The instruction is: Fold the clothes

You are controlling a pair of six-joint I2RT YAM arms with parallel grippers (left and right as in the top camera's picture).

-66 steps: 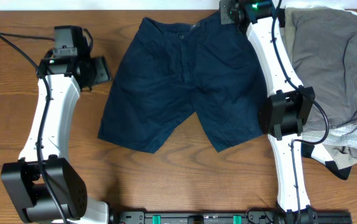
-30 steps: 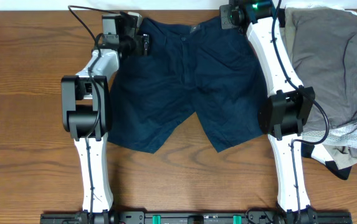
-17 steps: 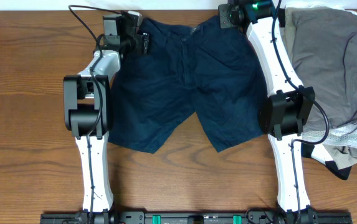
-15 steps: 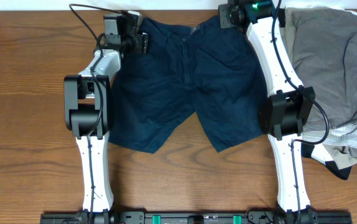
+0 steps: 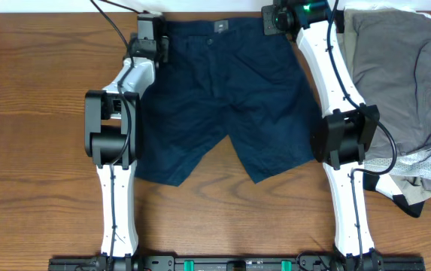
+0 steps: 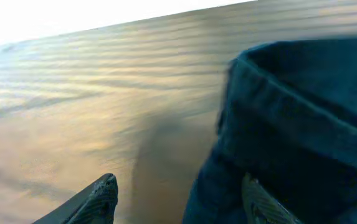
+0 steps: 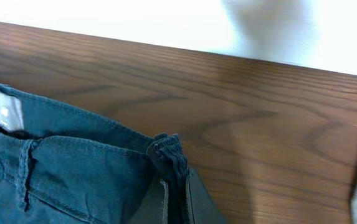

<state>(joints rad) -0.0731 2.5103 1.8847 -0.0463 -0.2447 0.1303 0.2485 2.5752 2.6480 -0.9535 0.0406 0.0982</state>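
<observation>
shorts [image 5: 219, 90] slid back, waistband [image 5: 215, 27] straightened for folding: right gripper [image 7: 177, 196] clamped on one corner, left gripper [image 6: 179, 190] spread apart around the other.

A wooden table [image 5: 19, 150] carries navy shorts [image 5: 215, 105] spread flat; grey and patterned clothes [image 5: 403, 75] heaped at right.

Robot lab — wood-grain table [image 5: 27, 150], two arms [image 5: 113, 196] on base rail [image 5: 238, 264], clothes heap [image 5: 403, 83]
</observation>
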